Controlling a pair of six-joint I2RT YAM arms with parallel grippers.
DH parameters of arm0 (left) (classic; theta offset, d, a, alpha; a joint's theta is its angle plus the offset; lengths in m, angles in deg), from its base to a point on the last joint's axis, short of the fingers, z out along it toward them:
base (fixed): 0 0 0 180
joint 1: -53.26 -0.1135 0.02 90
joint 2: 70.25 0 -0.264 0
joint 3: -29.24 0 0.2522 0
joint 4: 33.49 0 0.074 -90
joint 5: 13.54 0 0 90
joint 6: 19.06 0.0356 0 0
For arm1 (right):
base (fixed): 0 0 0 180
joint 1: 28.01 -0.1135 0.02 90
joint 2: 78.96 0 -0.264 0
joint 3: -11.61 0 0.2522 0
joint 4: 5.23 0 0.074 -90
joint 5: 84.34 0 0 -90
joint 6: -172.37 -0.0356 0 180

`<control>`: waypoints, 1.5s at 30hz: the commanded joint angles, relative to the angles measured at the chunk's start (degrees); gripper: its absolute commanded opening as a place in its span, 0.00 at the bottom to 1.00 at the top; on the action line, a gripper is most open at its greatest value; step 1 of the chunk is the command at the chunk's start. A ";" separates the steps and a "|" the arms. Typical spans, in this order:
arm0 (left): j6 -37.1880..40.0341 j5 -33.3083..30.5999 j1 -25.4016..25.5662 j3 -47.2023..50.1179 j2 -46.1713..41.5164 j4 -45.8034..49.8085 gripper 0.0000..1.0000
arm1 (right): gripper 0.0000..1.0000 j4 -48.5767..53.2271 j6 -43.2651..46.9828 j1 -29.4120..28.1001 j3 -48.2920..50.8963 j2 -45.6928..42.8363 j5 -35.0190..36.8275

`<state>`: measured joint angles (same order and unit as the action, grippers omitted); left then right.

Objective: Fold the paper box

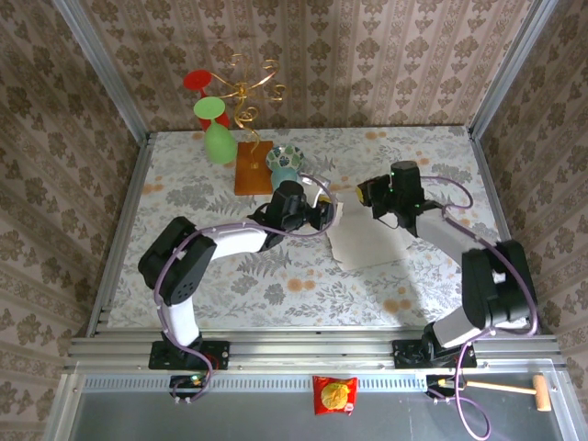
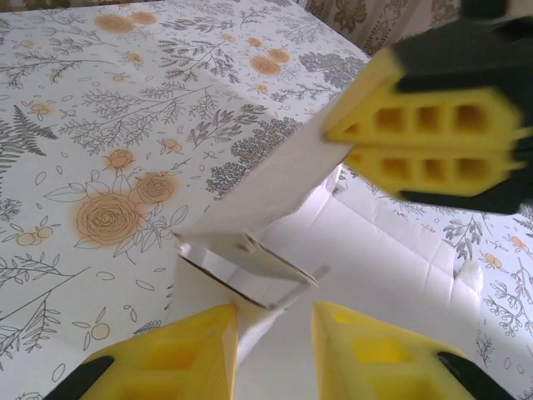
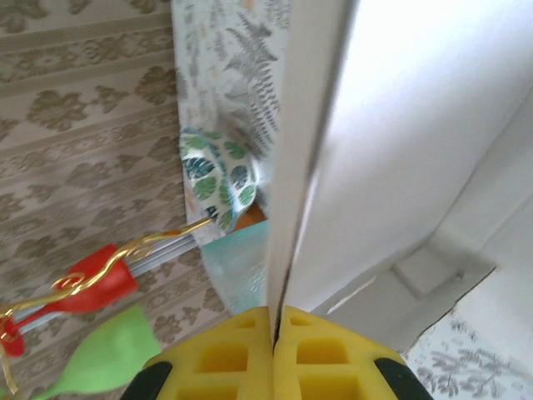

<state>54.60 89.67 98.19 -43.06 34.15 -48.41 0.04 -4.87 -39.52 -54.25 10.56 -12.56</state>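
Jaws clamped, right gripper [image 3: 273,323] pinches paper box [image 3: 400,125] flap.

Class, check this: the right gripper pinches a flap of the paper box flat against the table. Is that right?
No. The right gripper pinches a flap of the paper box, but the flap is raised off the table, not flat against it, as the left wrist view shows.

High rear view down over the table [image 1: 184,197]; wrist views close, from opposite sides of the paper box [image 1: 366,243]
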 commanded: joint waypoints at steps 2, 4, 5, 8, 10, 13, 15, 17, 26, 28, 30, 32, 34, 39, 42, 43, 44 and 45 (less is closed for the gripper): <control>-0.73 -0.01 -0.99 -1.03 0.57 -0.12 0.30 | 0.00 -1.05 0.14 -0.60 -1.93 6.43 0.48; -1.04 0.34 -1.32 -1.74 1.95 -1.04 0.30 | 0.00 -1.57 0.22 -0.71 -1.67 6.96 0.55; -1.06 0.45 -1.42 -2.01 2.49 -1.46 0.30 | 0.00 -1.94 0.23 -0.70 -1.41 6.91 0.59; -1.23 0.32 -1.61 -2.63 3.98 -2.34 0.30 | 0.00 -3.09 0.18 -0.59 0.12 6.29 0.99; -1.50 0.71 -1.75 -3.05 4.82 -3.21 0.30 | 0.00 -3.78 0.32 -0.60 1.20 5.76 0.90; -1.68 1.29 -1.60 -3.32 5.40 -3.82 0.29 | 0.00 -6.54 0.04 -0.54 4.00 4.33 1.58; -2.02 1.22 -1.51 -2.60 5.00 -4.44 0.29 | 0.00 -8.44 0.31 -0.40 5.50 3.27 2.03; -2.35 1.01 -1.25 -1.53 4.06 -5.06 0.29 | 0.00 -11.00 0.01 -0.11 7.12 2.27 2.45; -8.67 -0.61 -1.76 -0.55 -3.19 -3.96 0.37 | 0.00 -15.50 -0.30 2.25 9.15 -0.71 2.09; -13.89 -1.87 -2.62 -4.96 -4.02 3.39 0.36 | 0.00 -16.30 -0.29 2.45 9.60 -1.01 2.02; -18.41 -1.78 -3.39 -9.40 -3.98 9.84 0.31 | 0.00 -16.84 -0.30 2.63 10.03 -1.34 1.94; -22.70 -2.78 -3.61 -13.27 -3.78 15.79 0.28 | 0.00 -18.01 -0.49 2.63 10.50 -1.33 1.89; -25.61 -4.06 -3.95 -19.34 -2.67 25.74 0.25 | 0.00 -18.62 -0.56 2.72 10.60 -1.07 1.69; -31.87 -2.98 -4.19 -30.04 1.40 36.77 0.10 | 0.00 -20.08 -0.73 2.69 10.41 -0.23 1.35; -37.21 -0.73 -3.75 -33.51 3.61 38.29 0.09 | 0.00 -20.03 -0.65 2.67 10.44 -0.23 1.43; -38.50 -0.40 -3.46 -34.68 4.08 39.45 0.08 | 0.00 -19.91 -0.56 2.70 10.39 -0.36 1.43; -39.31 -0.22 -3.23 -35.45 4.38 40.20 0.08 | 0.00 -19.99 -0.57 2.72 10.52 -0.32 1.43; -40.32 0.09 -2.87 -35.99 4.57 40.33 0.09 | 0.00 -19.99 -0.56 2.64 10.61 -0.48 1.39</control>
<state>20.49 87.83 94.38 -77.14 36.90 -14.49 -18.52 -5.29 -37.01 -44.39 10.45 -11.07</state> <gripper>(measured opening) 0.086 0.057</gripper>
